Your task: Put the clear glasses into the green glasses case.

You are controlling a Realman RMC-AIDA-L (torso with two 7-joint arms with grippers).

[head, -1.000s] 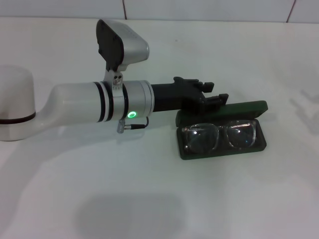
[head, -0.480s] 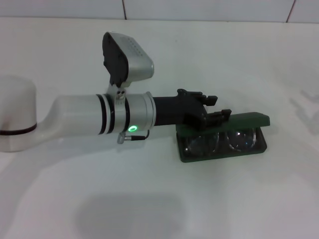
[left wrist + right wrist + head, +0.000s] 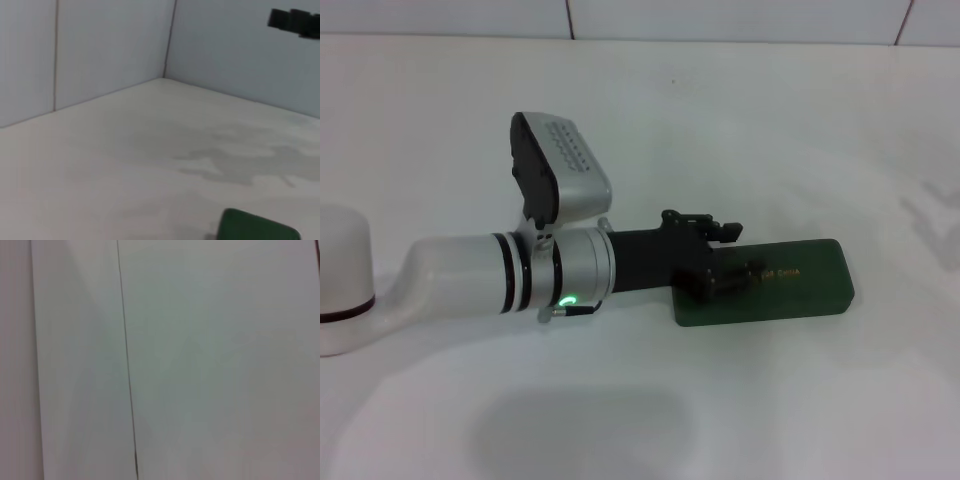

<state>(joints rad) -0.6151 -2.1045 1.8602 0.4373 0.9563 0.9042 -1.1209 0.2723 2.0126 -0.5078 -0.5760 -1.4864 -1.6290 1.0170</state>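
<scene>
the left gripper lies low across the near end of the case, its black fingers resting on the lid. whether those fingers are apart or together i cannot tell; they seem to press flat on the lid and do not seem to pinch anything. the arm reaches in from the robot's left, almost level with the table, which suits a downward push on the lid more than a grasp from above.

the case sits just under and beyond the fingertips, lid down, its flat green top showing with small gold lettering just past the fingers. no gap shows between lid and base from the head view. the glasses are not visible anywhere; judging from the closed lid and the task, they are most likely inside, but the pictures cannot confirm it.

the left wrist view shows only a rounded green corner of the case and a black fingertip at its edges, with bare table and wall beyond, so it adds little about the fingers.

the right gripper is out of sight; its wrist view faces a plain wall, so that arm looks parked away from the work.

as a judgement, the task seems at its last step: the lid pressed shut. what remains is likely to lift the fingers straight off so the case does not slide or spring open.
</scene>
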